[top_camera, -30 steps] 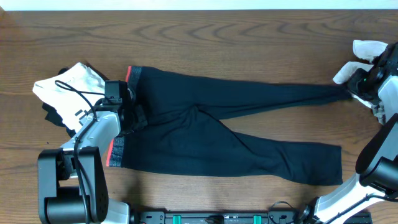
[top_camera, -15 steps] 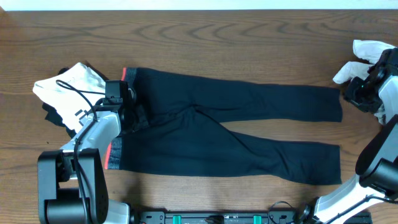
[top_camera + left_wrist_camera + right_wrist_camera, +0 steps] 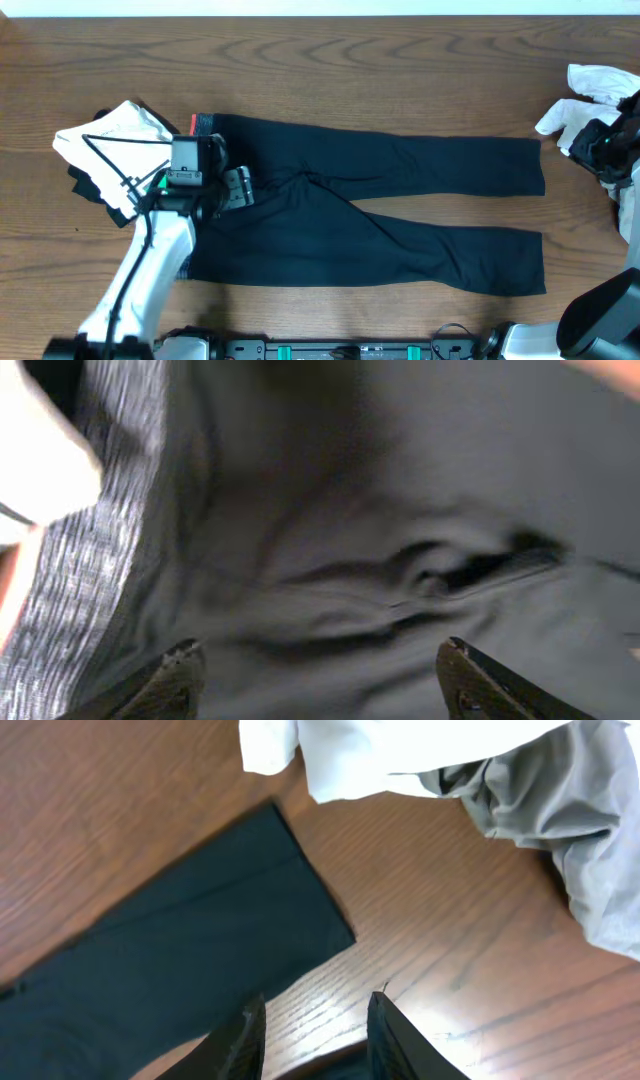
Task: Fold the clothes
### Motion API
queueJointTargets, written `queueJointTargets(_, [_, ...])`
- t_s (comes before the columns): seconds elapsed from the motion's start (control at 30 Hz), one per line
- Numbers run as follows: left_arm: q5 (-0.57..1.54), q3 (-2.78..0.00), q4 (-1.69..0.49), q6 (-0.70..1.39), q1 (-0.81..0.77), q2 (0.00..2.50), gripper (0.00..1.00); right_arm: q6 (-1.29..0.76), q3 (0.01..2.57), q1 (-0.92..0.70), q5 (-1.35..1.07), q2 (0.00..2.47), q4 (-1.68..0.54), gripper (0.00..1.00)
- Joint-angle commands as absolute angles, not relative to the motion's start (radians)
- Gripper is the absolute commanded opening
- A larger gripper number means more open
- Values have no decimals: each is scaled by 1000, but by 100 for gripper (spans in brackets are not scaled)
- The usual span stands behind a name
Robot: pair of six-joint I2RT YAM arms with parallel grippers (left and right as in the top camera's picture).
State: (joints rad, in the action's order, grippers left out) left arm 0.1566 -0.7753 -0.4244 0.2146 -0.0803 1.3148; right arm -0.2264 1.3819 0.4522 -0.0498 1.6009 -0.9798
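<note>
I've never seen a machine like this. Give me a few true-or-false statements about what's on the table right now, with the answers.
1. The black trousers lie spread flat on the wooden table, legs side by side. True.
2. The left hand is clamped on the waistband. False: its fingers stand wide apart over the fabric, with nothing pinched between them.
3. The right hand grips the end of a trouser leg. False: it is open over bare wood, just past the leg end.
4. A white garment lies on the table beside the waistband end. True.
</note>
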Motion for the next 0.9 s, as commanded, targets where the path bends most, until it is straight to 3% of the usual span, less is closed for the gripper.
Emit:
queueJointTargets(0.0, [118,-776,-381,176,-78,1273,53,-227,1380,424,-60,1604,-984,32])
queueJointTargets(0.07, [115,-776,-321,176,-62,1275,28,-227,1372,411,-60,1604,-984,31])
queueJointTargets(0.17, [117,-776,-250,176,-30,1298,14,-221,1359,396,-56,1604,-980,31])
queueJointTargets(0.6, [149,-776,-41,176,117,1547,8,-220,1344,384,-57,1604,-981,31])
queueJointTargets(0.87, [145,-776,-35,176,249,1567,8,-220,1344,384,-57,1604,-984,31])
